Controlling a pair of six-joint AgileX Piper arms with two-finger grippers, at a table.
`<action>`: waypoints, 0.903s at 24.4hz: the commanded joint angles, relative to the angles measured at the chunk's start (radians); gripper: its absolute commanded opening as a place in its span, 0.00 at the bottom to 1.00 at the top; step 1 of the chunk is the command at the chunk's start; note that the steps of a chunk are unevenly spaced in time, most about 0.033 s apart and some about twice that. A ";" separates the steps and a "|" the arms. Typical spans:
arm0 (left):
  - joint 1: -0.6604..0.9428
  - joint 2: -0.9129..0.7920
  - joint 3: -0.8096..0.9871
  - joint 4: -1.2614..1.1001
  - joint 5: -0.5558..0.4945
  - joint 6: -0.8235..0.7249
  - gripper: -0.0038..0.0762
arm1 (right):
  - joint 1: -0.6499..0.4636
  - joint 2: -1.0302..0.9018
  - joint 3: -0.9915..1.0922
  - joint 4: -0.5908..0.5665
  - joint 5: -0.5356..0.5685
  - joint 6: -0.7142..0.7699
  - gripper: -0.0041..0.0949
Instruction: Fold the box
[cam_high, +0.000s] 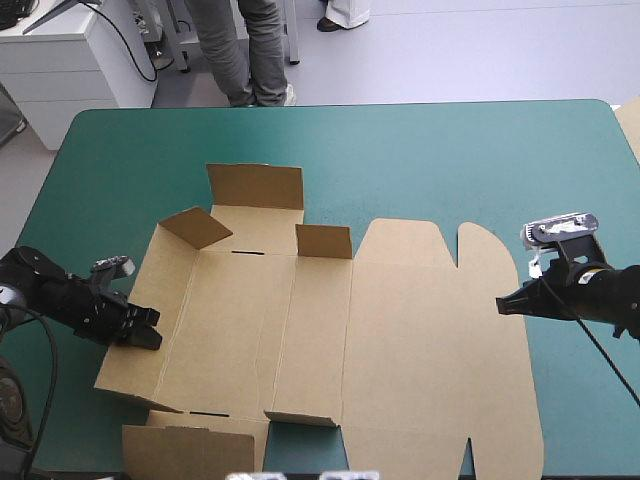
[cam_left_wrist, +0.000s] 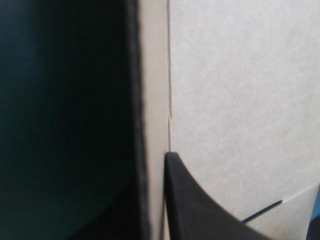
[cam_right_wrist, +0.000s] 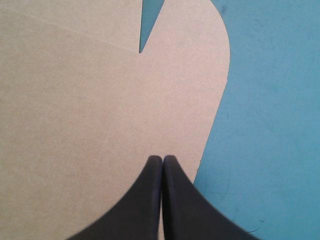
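Teal-green bench (cam_high: 420, 160) carries the box (cam_high: 400, 330), opened out mostly flat with several flaps raised. At its left wall, the left tool (cam_high: 140, 330) grips the board. Clenched, the right tool (cam_high: 503, 304) sits at its right edge.

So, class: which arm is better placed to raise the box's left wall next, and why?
Left, probably: the left claw already grips the box by its left wall, while the right claw sits shut at the opposite edge.

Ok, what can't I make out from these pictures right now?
1. High view: the box's near edge is cut off by the picture's bottom edge.
2. Left wrist view: past the box's edge, only dark blur.
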 joint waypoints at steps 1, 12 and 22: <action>-0.021 -0.003 -0.012 0.021 0.073 0.013 0.05 | -0.006 -0.018 -0.023 0.018 -0.035 -0.009 0.02; -0.046 -0.003 -0.301 0.012 0.073 0.017 0.04 | -0.006 -0.018 -0.023 0.018 -0.033 -0.009 0.02; -0.342 -0.003 -0.670 0.282 -0.067 0.054 0.04 | -0.006 -0.018 -0.023 0.018 -0.035 0.038 0.02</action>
